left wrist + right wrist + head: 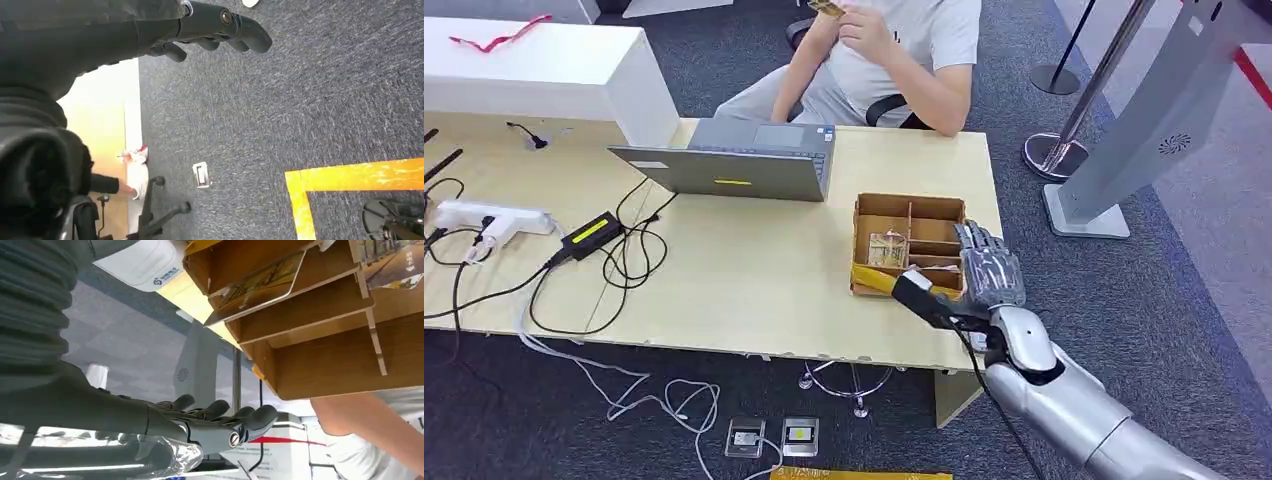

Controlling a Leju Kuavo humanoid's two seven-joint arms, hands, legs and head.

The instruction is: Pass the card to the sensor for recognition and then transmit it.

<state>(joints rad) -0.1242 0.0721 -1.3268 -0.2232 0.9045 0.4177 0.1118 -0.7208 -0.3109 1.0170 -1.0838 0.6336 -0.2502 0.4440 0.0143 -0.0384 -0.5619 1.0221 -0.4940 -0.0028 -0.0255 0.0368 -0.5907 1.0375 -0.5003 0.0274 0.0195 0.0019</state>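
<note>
A brown cardboard box (909, 243) with thin dividers is sitting on the light wooden desk (754, 280) near its right front edge; one compartment is holding a card (887, 250) lying flat, and the right wrist view is showing another card (260, 287) leaning in a slot, its print too small to read. The right hand (990, 268) is hovering at the box's right side, fingers stretched out and apart, gripping nothing; whether it is touching the box wall cannot be told. The right wrist view is showing the same fingers (220, 412) extended beside the box. A yellow strip (876, 281) is lying along the box's front edge by the black wrist piece. The left hand (210, 27) is hanging over the dark carpet (300, 100), fingers loosely curled with nothing in them; a yellow floor line (350, 177) is running below it. Behind the box a grey laptop (744, 160) is standing open, facing a seated person (874, 60) who is holding a small yellowish thing (827, 8) up high, too cropped to tell what. A black power brick (589, 232), tangled cables (629, 255) and a white power strip (484, 218) are lying on the desk's left part. A white box (534, 70) is standing at the back left. A grey gate panel (1154, 130) is standing on the carpet to the right of the desk.
</note>
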